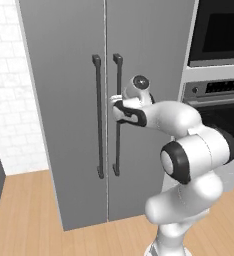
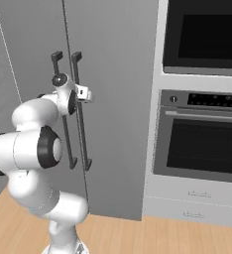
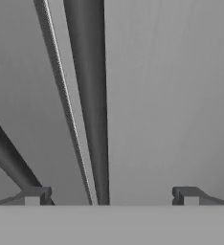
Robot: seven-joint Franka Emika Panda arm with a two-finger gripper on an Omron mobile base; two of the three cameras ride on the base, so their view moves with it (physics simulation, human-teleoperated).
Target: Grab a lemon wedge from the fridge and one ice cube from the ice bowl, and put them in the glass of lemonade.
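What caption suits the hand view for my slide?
Open end effector straddles the right fridge door's dark bar handle; both doors shut.

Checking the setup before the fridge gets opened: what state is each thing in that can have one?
fridge: both doors shut.
right door handle: between the open fingers, not yet gripped.
left door handle: untouched.
gripper: open, close up to the right door handle.
upper oven: door shut.
lower oven: door shut.
drawers below the ovens: shut.
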